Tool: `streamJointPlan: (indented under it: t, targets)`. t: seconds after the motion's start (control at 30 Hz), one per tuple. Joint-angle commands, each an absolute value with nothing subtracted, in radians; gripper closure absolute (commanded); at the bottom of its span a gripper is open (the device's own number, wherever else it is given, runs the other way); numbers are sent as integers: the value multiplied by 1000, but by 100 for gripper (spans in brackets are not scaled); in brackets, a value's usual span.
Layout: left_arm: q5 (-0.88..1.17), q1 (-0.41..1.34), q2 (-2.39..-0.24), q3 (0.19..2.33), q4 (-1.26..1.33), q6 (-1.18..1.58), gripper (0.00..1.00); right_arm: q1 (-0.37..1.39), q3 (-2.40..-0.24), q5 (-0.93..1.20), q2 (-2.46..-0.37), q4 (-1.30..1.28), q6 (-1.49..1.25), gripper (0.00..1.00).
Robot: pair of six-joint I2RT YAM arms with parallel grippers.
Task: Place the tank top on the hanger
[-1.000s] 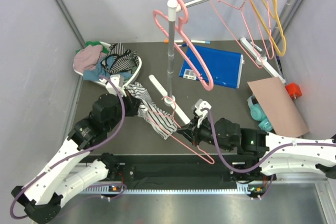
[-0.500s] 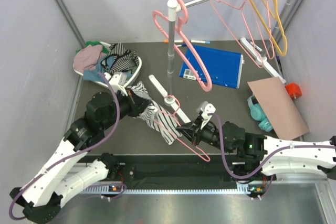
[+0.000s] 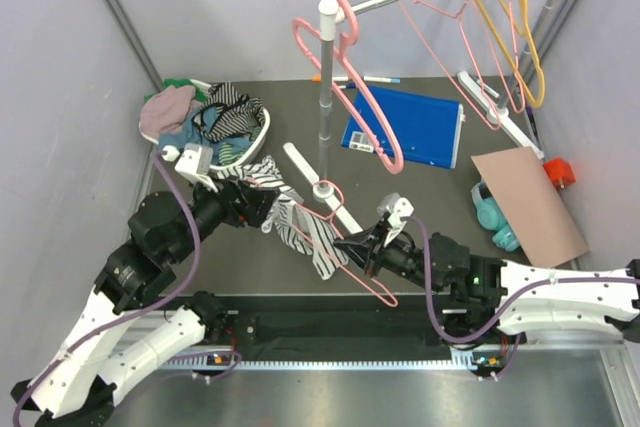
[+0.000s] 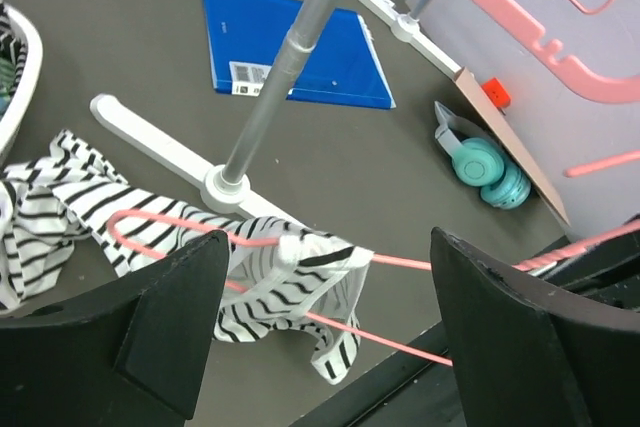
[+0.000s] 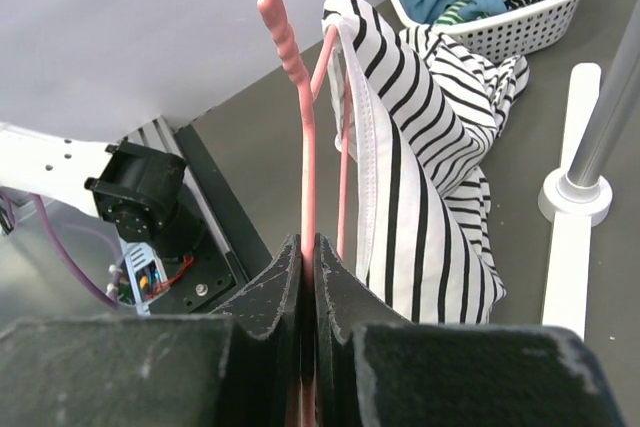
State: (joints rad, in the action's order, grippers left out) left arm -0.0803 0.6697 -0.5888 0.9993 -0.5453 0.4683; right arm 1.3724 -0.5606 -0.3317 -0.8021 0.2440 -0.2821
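Observation:
The white, black-striped tank top [image 3: 303, 230] hangs over one arm of the thin pink hanger [image 3: 362, 277], its other end trailing on the table. My left gripper [image 3: 268, 213] is open just left of the cloth and holds nothing. In the left wrist view the tank top [image 4: 262, 277] and the hanger wire [image 4: 400, 262] lie beyond my spread fingers [image 4: 175, 317]. My right gripper [image 3: 350, 245] is shut on the hanger. In the right wrist view the wire [image 5: 290, 57] rises from the closed jaws, with the tank top [image 5: 400, 197] draped to its right.
The rack pole [image 3: 323, 97] and its white base [image 3: 325, 192] stand right behind the hanger. A laundry basket [image 3: 215, 127] of clothes is at the back left. A blue folder [image 3: 410, 125], cardboard [image 3: 528, 202] and teal headphones [image 3: 495, 217] lie on the right. Thick pink [image 3: 365, 107] and yellow [image 3: 520, 37] hangers hang on the rail.
My left gripper has opened, let go of the tank top and moved up. The right gripper has stayed nearly in place with the hanger.

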Motion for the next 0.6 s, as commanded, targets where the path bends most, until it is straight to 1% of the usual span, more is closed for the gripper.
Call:
streamJointPlan:
  t: [0.0, 0.1, 0.27, 0.43, 0.57]
  targets:
    - [38, 672, -575, 944, -440, 397, 16, 1387, -591, -327, -850, 336, -302, 100]
    - [93, 673, -591, 875, -368, 411, 18, 1388, -614, -330, -908, 357, -310, 100]
    - [86, 673, -568, 851, -325, 394, 18, 1387, -660, -365, -995, 376, -333, 100]
    - [146, 673, -554, 831, -304, 367, 18, 1387, -702, -393, -1064, 408, -345, 100]
    - [280, 673, -531, 782, -244, 347, 21, 1385, -753, -402, -1132, 420, -356, 100]
